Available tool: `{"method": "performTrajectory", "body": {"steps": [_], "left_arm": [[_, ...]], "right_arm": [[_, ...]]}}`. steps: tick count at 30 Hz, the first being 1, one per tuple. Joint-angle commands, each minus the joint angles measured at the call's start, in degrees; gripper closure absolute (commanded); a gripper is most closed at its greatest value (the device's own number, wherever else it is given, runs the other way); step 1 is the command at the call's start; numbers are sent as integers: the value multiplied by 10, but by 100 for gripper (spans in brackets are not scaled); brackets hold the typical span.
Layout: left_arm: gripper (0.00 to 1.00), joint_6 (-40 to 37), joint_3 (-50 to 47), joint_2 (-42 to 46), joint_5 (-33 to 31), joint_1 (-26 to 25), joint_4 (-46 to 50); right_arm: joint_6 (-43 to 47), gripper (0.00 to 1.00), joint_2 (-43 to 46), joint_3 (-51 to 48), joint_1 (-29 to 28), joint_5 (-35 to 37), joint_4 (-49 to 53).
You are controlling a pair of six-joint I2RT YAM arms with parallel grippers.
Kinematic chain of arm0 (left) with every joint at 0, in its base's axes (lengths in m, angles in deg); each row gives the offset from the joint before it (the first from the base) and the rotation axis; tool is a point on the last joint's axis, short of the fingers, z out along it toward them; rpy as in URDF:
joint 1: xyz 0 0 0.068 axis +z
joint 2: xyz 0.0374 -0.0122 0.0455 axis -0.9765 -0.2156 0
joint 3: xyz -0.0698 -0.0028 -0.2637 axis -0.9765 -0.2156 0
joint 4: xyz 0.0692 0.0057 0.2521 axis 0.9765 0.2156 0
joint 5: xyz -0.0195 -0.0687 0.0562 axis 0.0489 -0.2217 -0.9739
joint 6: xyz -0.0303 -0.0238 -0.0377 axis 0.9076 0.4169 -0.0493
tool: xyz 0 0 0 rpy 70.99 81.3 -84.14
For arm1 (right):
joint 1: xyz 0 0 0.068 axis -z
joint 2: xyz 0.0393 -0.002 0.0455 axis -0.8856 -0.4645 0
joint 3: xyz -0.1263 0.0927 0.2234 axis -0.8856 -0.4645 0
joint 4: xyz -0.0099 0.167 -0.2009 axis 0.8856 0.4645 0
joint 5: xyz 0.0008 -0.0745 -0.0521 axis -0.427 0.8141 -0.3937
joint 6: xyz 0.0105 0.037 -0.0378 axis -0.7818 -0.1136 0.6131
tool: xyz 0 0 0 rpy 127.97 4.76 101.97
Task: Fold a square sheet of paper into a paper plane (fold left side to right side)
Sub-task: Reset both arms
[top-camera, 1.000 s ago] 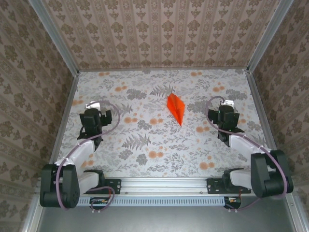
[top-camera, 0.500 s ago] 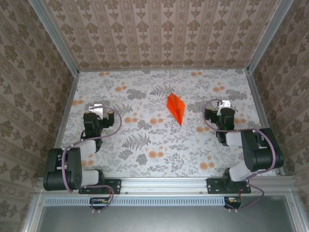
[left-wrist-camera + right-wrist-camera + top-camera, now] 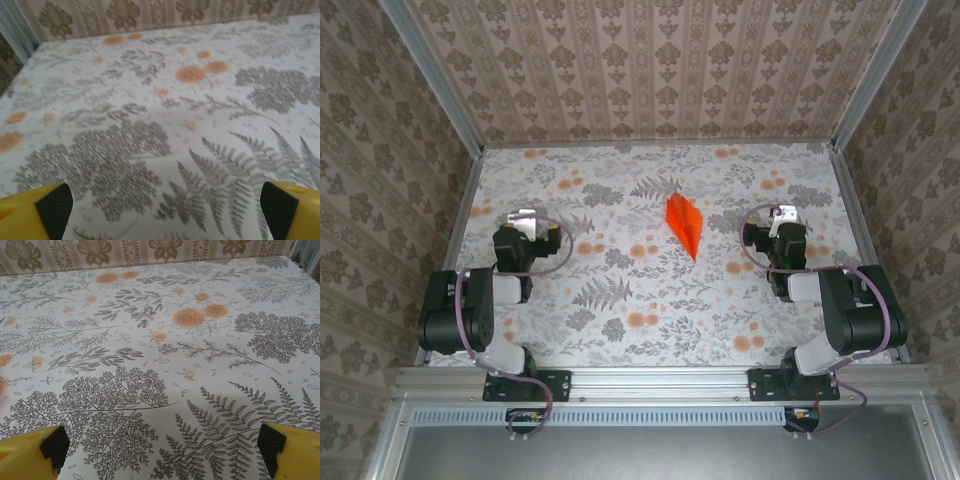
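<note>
Two grippers, both spread wide and holding nothing, stand well apart from the paper plane [image 3: 684, 225]: the left gripper [image 3: 164, 209] off to its left and the right gripper [image 3: 162, 449] off to its right, each roughly level with it. The plane itself is a slim, bright orange dart lying flat on the flowered table [image 3: 620, 330], alone, with a long tip aimed back toward the robot's side and nothing touching it. In each wrist view the dark pads [image 3: 54, 204] sit at the two lower corners with bare printed cloth between them and no orange paper ahead. Judging by the shape, the folding looks finished or very nearly so, and both arms are tucked back near their bases, so the step in hand reads as parking clear of the plane. To do that well, keep both arms to their own sides of the plane, low and slow, so that no cable or finger sweeps across it. Should the centre crease need a last press, one gripper ought to pin the plane's edge while the other runs along the fold from the tip outward.
</note>
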Motion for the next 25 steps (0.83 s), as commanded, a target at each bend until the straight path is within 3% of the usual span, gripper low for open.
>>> {"method": "performTrajectory", "body": {"steps": [1, 25], "left_arm": [[0, 11, 9, 2, -17, 6, 20], [0, 7, 12, 3, -25, -1, 27]], "right_arm": [[10, 0, 2, 1, -4, -1, -24], [16, 0, 1, 7, -8, 0, -16]]}}
